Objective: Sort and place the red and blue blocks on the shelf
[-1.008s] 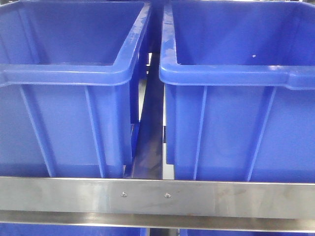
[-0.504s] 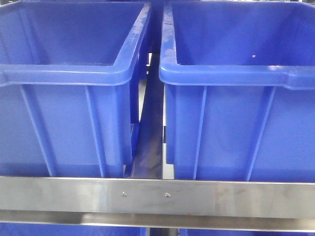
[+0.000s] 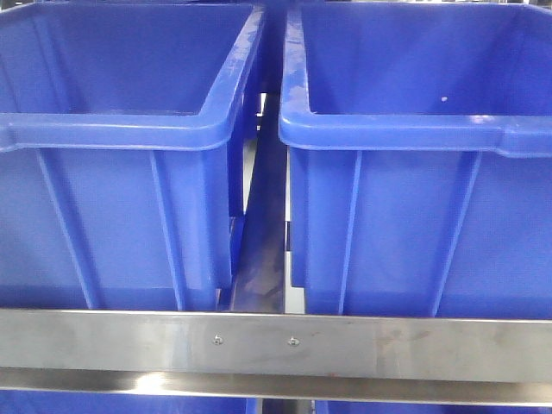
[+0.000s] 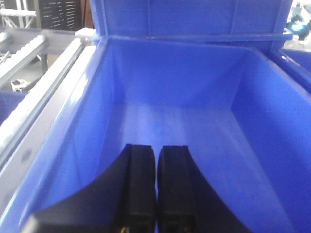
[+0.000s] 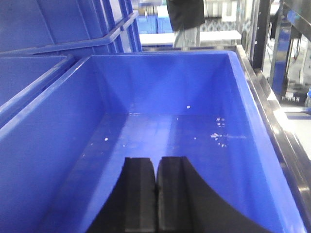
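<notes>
Shelf rail: a brushed steel front rail (image 3: 276, 345) of the shelf runs across the bottom of the front view, with two small screws (image 3: 255, 341) near its middle.
Left bin: a large dark-blue bin (image 3: 112, 138) sits just behind the rail, on the left half.
Right bin: a second dark-blue bin (image 3: 414, 138) sits behind the rail on the right half, close beside the first with a narrow gap between them.
Gap above the rail: a dark strip of the rack shows between the two bins.
Left gripper: the left gripper (image 4: 156, 184) hangs over the open top of a blue bin (image 4: 63, 145), its two black fingers (image 4: 141, 184) pressed together with nothing between them.
Right gripper: the right gripper (image 5: 155, 194) hangs over another blue bin (image 5: 243, 97), fingers (image 5: 170, 194) likewise closed on nothing.
Bin floor under the right gripper: a few small pale specks (image 5: 216, 135) lie scattered on it.
Beside the left gripper's bin: steel rails and white roller tracks (image 4: 29, 97) run along its left edge.
Red and blue blocks: neither shows in any view, so where they are cannot be told.
</notes>
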